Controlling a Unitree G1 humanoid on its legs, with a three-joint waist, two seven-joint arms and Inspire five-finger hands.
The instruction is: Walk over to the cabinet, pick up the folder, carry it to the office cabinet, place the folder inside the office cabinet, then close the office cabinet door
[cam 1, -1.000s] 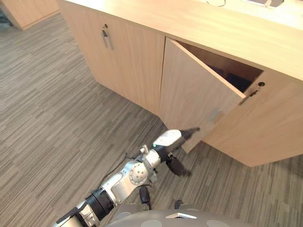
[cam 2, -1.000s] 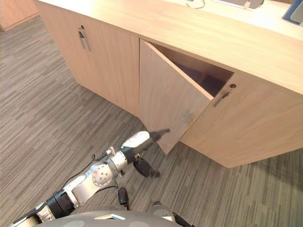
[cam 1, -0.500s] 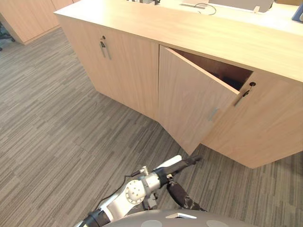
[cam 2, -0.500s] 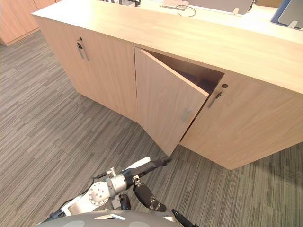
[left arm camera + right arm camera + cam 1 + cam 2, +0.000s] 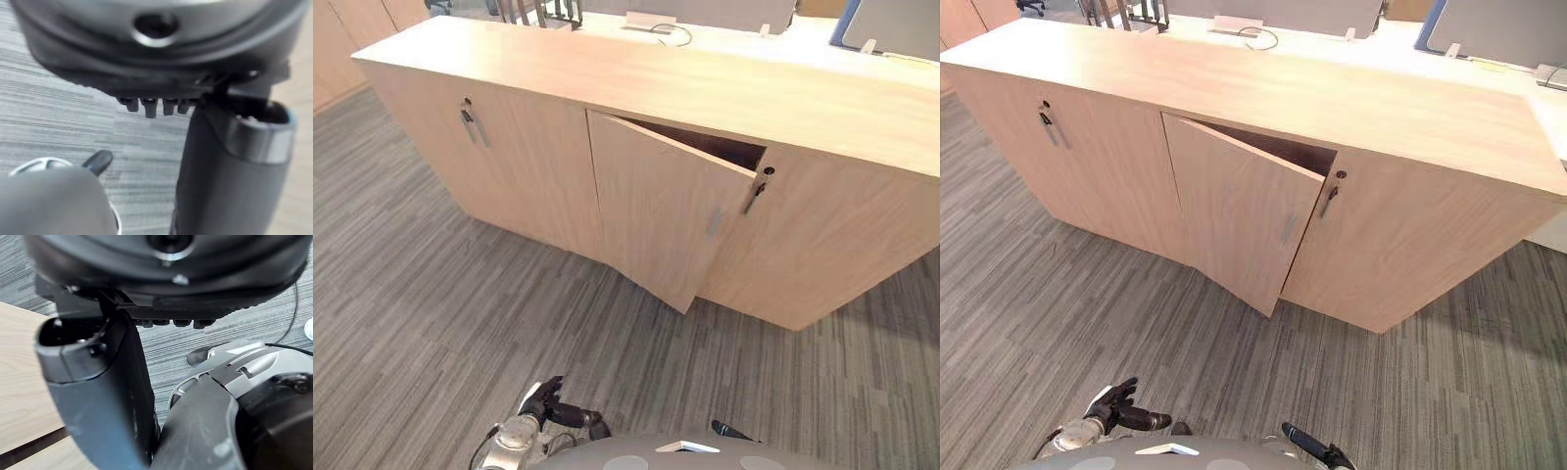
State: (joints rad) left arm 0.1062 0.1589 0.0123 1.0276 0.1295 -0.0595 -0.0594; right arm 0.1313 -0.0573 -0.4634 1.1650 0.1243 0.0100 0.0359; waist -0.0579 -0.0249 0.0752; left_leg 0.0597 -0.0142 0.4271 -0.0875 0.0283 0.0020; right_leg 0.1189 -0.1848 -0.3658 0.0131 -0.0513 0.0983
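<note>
The office cabinet (image 5: 822,230) is a long, low light-wood unit in front of me. Its middle door (image 5: 656,211) stands ajar, swung out at an angle, with a dark gap along its top edge. Nothing inside can be made out. My left hand (image 5: 553,411) is low near my body, well short of the door, fingers straight and empty; the left wrist view shows its palm (image 5: 146,39) over carpet. My right hand (image 5: 1312,448) also sits low, empty, and its palm (image 5: 171,264) shows in the right wrist view with the fingers straight.
Grey striped carpet (image 5: 431,294) stretches between me and the cabinet. The left door (image 5: 509,166) and right door (image 5: 1400,235) are closed, each with a small handle. A cable and a flat device (image 5: 1244,24) lie on the desk behind the cabinet top.
The camera has risen and drawn back, so more of the cabinet shows. My left arm has pulled away from the door's lower edge, down toward my body. The door still stands ajar.
</note>
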